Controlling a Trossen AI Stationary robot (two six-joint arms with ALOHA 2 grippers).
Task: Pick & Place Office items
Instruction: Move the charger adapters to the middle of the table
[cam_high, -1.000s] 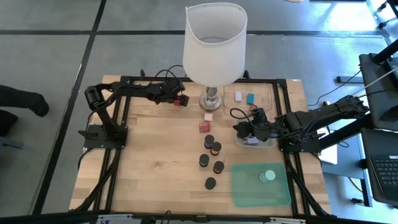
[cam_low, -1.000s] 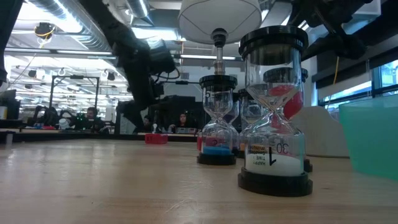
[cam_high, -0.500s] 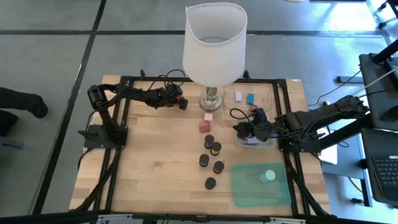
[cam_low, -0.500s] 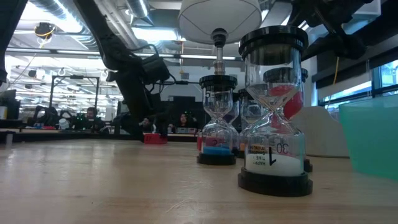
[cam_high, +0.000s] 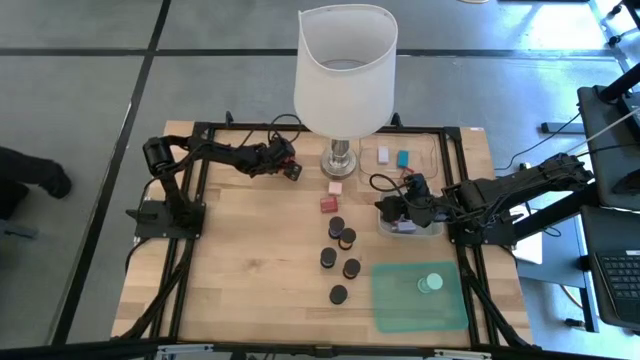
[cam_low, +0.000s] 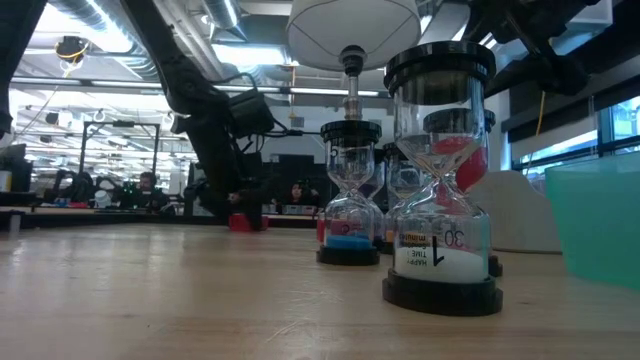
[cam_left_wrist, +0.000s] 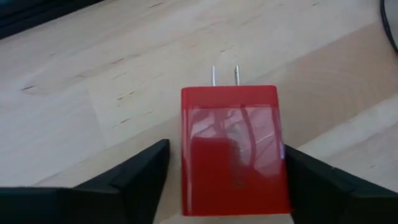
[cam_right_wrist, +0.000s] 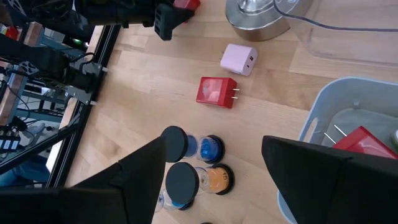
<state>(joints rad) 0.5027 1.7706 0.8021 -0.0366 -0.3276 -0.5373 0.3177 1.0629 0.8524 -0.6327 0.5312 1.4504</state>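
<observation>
The left gripper (cam_high: 291, 168) is reaching across the far side of the wooden table (cam_high: 240, 260), close to the lamp base (cam_high: 340, 158). Its jaws are straddling a red plug-in charger (cam_left_wrist: 234, 149) lying flat on the wood, 2 metal prongs pointing away from the wrist. In the left wrist view, the left-hand finger (cam_left_wrist: 134, 174) is standing just off the charger's side, and the other finger is coming right up to the opposite side; whether the pads are actually pressing is something I cannot tell.

The right gripper (cam_high: 402, 210) is hovering over a grey tray (cam_right_wrist: 323, 127) near the table's right edge, its fingers spread apart and gripping nothing. A red block with prongs (cam_right_wrist: 360, 140) is lying inside that tray.

Between the arms, a second red charger (cam_high: 327, 203) and a small pink charger (cam_high: 335, 186) are sitting on the wood, apart from each other, in front of the lamp. 5 black-capped hourglass timers (cam_high: 340, 255) are standing upright in a loose cluster nearer the front. A mint-green disc (cam_high: 431, 283) is resting in the green bin (cam_high: 400, 305). A white block (cam_high: 382, 154) and a teal block (cam_high: 403, 158) are lying side by side in the clear tray (cam_high: 440, 150) at the far edge.
</observation>
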